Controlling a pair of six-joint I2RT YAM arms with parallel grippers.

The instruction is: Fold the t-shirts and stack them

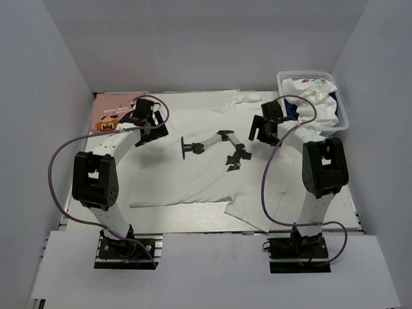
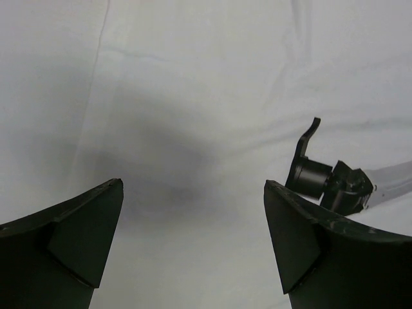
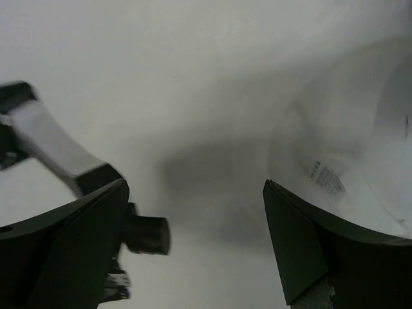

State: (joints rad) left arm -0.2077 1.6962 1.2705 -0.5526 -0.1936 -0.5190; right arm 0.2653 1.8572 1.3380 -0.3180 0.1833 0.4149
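A white plastic lattice basket (image 1: 309,73) stands at the far right corner of the table (image 1: 174,219). Near the middle lies a jointed black-and-silver bracket (image 1: 212,143) (black disc at one end, clamp-like piece at the other). Plain white walls (image 1: 193,38) enclose three sides.

Plain white t-shirt (image 1: 193,174) across the middle; pink t-shirt (image 1: 119,106) with brown-orange print at 10 o'clock; at 2 o'clock a white lattice basket (image 1: 344,114) holding a marked white t-shirt (image 1: 309,87) with small coloured specks and a navy blue t-shirt (image 1: 295,109); purple cables (image 1: 50,177); black-and-grey jointed object (image 1: 209,143) at centre
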